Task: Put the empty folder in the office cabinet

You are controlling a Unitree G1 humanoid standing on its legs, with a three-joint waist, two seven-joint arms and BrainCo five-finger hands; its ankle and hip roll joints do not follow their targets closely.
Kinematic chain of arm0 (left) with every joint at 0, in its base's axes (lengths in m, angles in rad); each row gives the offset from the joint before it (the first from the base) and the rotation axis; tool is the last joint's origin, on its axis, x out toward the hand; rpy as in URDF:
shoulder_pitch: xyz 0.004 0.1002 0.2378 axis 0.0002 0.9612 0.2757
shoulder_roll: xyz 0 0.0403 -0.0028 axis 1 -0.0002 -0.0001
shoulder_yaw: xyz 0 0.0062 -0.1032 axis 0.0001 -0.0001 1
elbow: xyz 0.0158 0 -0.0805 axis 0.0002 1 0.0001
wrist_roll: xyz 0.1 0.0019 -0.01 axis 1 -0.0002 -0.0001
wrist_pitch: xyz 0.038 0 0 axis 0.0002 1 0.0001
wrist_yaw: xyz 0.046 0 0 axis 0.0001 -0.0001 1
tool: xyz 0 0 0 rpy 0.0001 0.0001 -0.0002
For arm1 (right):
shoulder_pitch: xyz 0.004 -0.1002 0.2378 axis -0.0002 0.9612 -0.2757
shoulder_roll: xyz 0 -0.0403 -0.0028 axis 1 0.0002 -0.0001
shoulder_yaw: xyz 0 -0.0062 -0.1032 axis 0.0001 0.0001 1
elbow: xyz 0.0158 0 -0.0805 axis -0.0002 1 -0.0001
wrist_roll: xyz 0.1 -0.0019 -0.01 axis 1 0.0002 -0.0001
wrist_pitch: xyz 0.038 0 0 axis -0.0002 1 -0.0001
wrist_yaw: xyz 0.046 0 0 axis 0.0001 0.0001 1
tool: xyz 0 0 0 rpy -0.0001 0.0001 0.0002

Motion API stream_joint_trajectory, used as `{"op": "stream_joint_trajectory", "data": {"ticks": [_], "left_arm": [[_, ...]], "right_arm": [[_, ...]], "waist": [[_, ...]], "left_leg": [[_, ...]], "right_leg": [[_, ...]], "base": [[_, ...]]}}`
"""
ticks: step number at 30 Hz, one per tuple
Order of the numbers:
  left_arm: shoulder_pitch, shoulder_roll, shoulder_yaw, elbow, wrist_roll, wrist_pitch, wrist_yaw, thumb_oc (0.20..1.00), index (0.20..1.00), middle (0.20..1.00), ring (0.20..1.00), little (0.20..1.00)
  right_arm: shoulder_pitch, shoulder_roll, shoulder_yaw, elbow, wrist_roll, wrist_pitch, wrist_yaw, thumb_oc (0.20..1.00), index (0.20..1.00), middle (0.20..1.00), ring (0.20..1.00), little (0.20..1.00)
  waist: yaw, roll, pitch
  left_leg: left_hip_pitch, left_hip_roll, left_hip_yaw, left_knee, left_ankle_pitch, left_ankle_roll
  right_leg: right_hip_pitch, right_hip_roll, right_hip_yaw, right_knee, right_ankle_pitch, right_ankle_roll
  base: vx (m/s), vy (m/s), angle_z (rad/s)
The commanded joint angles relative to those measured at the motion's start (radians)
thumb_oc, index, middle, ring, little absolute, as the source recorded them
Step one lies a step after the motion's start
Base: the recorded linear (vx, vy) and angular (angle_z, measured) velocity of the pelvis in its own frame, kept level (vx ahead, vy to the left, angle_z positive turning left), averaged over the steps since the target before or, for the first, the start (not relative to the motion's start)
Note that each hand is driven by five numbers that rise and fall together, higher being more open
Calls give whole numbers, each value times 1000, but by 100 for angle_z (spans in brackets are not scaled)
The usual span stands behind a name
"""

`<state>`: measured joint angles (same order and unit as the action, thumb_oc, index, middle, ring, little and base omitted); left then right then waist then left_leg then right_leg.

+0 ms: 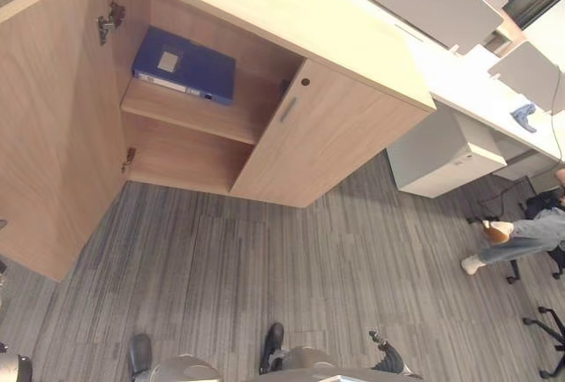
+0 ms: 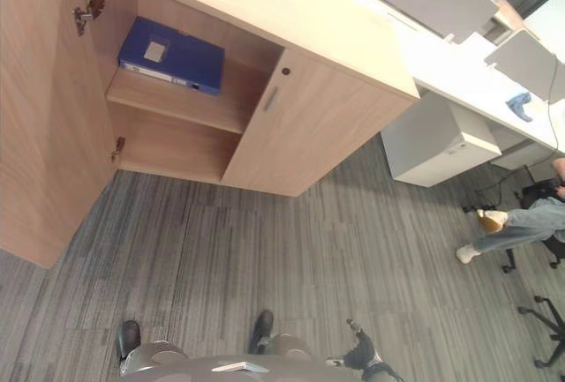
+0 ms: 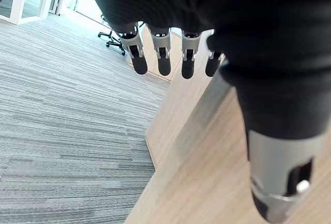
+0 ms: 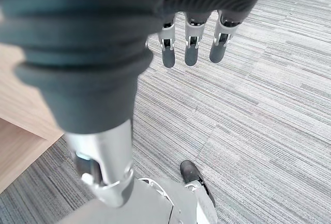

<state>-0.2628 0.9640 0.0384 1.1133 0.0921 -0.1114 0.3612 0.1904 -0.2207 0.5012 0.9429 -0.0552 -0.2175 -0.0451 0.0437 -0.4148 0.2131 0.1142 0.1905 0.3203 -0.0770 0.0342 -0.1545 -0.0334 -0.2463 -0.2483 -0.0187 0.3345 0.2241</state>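
Now blue folder (image 1: 184,65) flat on cabinet (image 1: 291,148) shelf, white label up, both robot hands (image 3: 170,53) (image 4: 191,43) relaxed, empty

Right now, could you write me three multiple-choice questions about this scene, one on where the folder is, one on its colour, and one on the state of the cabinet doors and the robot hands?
1. Where does the folder lie?
A. on the upper shelf of the cabinet
B. on the carpet
C. on the white desk

2. What colour is the folder?
A. red
B. blue
C. green

3. How do the cabinet and the hands stand?
A. both doors shut, the left robot hand holding the folder
B. left door open, right door shut, both hands empty
C. both doors open, the right robot hand holding the folder

Answers:
1 A: the folder lies flat on the shelf of the cabinet.
2 B: its cover is blue.
3 B: the left door swings out, the right door is closed; the left robot hand and right robot hand hang with straight fingers.
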Motion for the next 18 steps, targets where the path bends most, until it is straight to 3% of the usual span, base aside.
{"op": "stream_joint_trajectory", "data": {"ticks": [1, 3, 7, 9, 10, 11, 18], "left_arm": [[-55, 41, -62, -22, 45, -56, -31, 1000, 1000, 1000, 1000, 1000], [-47, 16, -70, -33, 46, -57, -37, 1000, 1000, 1000, 1000, 1000], [6, -121, -118, -55, 37, -74, -79, 1000, 1000, 1000, 1000, 1000], [6, -121, -118, -55, 37, -74, -79, 1000, 1000, 1000, 1000, 1000], [28, -219, -137, -21, 10, -76, -106, 1000, 1000, 1000, 1000, 1000], [28, -220, -138, -20, 10, -77, -105, 1000, 1000, 1000, 1000, 1000], [20, -341, -173, 43, -58, -84, -161, 1000, 1000, 1000, 1000, 1000]], "right_arm": [[-47, -63, 3, -17, 52, -13, -1, 1000, 1000, 1000, 1000, 1000], [-45, -65, -1, -18, 51, -12, -1, 1000, 1000, 1000, 1000, 1000], [-45, -70, -30, -17, 47, -3, 0, 1000, 1000, 1000, 1000, 1000], [-45, -70, -30, -17, 47, -3, 0, 1000, 1000, 1000, 1000, 1000], [-43, -81, -53, -17, 34, 6, -2, 1000, 1000, 1000, 1000, 1000], [-42, -82, -53, -17, 34, 6, -2, 1000, 1000, 1000, 1000, 1000], [-19, -126, -103, -26, 16, 16, 5, 1000, 1000, 1000, 1000, 1000]], "waist": [[-26, -21, -5], [-27, -13, -8], [-55, 18, -34], [-55, 18, -34], [-83, 59, -51], [-83, 61, -52], [-153, 150, -107]], "left_leg": [[8, -36, 35, -6, -101, 46], [14, -32, 37, -5, -108, 44], [24, -51, 39, -10, -106, 50], [24, -51, 39, -10, -106, 50], [38, -59, 42, -10, -111, 52], [38, -58, 43, -10, -111, 52], [74, -51, 83, -10, -111, 44]], "right_leg": [[-85, -43, 46, -34, 3, 38], [-80, -38, 49, -36, -4, 38], [-84, -47, 60, -40, -21, 38], [-84, -47, 60, -40, -21, 38], [-80, -48, 71, -45, -42, 38], [-80, -48, 71, -45, -42, 38], [-74, -29, 108, -52, -80, 25]], "base": [[0, 0, 0], [14, 2, -2], [20, 29, -9], [25, 30, -11], [42, 48, -15], [55, 38, -23], [65, 4, -23]]}}
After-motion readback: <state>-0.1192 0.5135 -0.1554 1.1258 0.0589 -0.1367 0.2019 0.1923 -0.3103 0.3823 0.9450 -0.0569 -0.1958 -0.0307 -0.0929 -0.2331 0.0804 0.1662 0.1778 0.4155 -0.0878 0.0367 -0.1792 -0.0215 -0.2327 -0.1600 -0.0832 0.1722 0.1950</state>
